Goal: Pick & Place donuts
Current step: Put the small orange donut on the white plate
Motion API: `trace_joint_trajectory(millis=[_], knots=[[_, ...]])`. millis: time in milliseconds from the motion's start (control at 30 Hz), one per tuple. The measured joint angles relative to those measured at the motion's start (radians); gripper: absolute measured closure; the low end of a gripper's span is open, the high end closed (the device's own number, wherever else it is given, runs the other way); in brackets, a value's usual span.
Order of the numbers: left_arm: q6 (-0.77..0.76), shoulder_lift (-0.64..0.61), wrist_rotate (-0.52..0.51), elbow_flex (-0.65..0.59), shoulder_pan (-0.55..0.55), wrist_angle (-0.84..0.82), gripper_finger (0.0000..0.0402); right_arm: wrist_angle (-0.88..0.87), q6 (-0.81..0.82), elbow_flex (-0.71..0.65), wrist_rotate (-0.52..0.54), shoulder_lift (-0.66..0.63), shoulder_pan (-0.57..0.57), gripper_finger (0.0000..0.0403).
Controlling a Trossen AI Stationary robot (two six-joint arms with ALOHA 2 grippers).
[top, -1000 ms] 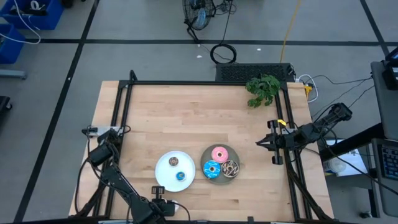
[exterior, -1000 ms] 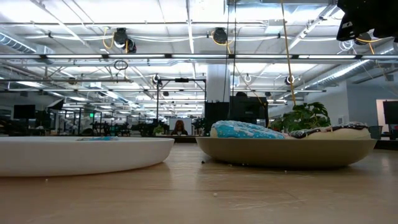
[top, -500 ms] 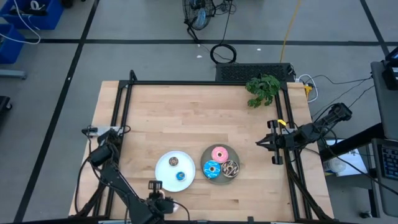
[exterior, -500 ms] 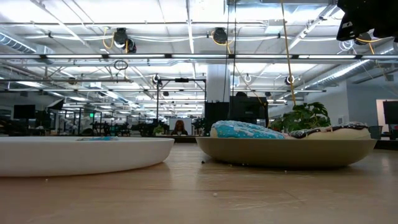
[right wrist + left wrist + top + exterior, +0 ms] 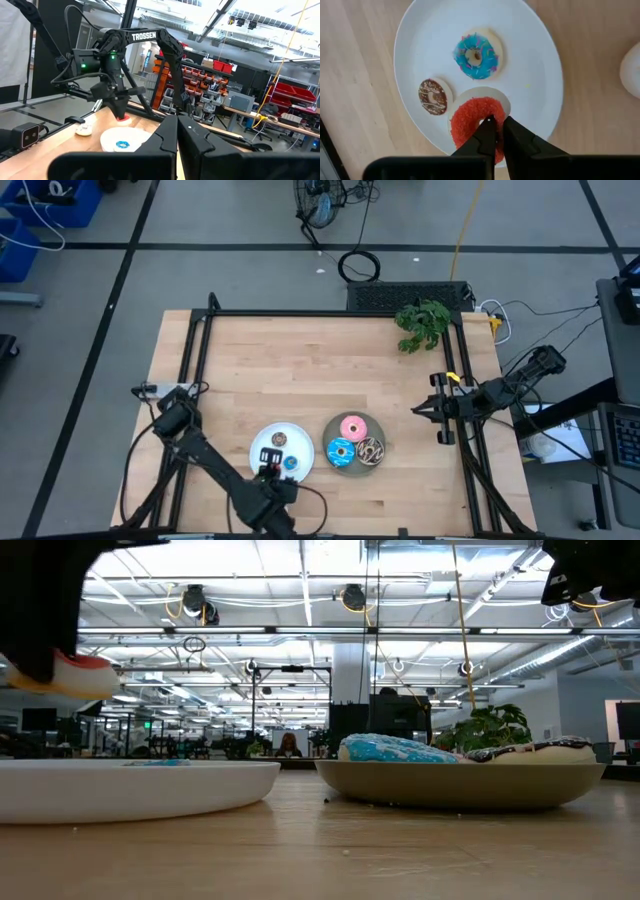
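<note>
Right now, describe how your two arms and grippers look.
Both arms are dark, jointed tubes. The left arm carries white TROSSEN lettering, a green light and black cables. The left gripper and right gripper each have two tapered black fingers.

In the left wrist view the red donut (image 5: 476, 126) was partly covered by the closed jaws, and an unidentifiable pale object (image 5: 631, 69) was cut off at the right edge. In the high view the left gripper (image 5: 272, 465) covered part of the white plate (image 5: 262, 438). In the low view the plate's rim hid all but the top of its blue donut.
</note>
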Motion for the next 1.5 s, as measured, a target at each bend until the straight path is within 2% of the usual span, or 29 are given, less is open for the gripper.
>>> trace_joint_trajectory(millis=[200,500,633,733,900,1000,1100,1267,1500], knots=[[-0.002,0.0,0.021,-0.001,0.021,0.001,0.0376,0.0,-0.004,0.0,0.0,0.0,0.0,0.0403],[-0.084,-0.024,0.032,-0.082,-0.044,-0.031,0.0376,0.0,-0.004,0.0,0.0,0.0,0.0,0.0403],[-0.132,-0.107,0.028,-0.097,-0.047,-0.075,0.0381,0.008,-0.004,0.0,0.0,0.001,0.0,0.0403],[-0.181,-0.21,-0.024,-0.145,-0.054,-0.07,0.0393,0.008,-0.004,0.0,0.0,0.001,0.0,0.0403],[-0.191,-0.425,-0.085,-0.309,-0.078,0.108,0.0379,0.007,-0.008,0.0,0.0,0.001,0.0,0.0403],[-0.206,-0.534,-0.075,-0.447,-0.059,0.193,0.0374,0.007,-0.012,0.0,0.0,0.001,0.0,0.0403],[-0.23,-0.6,-0.063,-0.588,-0.037,0.301,0.0385,0.007,-0.012,0.0,0.0,0.001,0.0,0.0403],[-0.107,-0.612,-0.043,-0.709,-0.024,0.566,0.0393,0.007,-0.015,0.0,0.0,0.001,0.0,0.0403],[-0.079,-0.524,-0.025,-0.715,0.015,0.601,0.0384,0.007,-0.012,0.0,0.0,0.001,0.0,0.0403]])
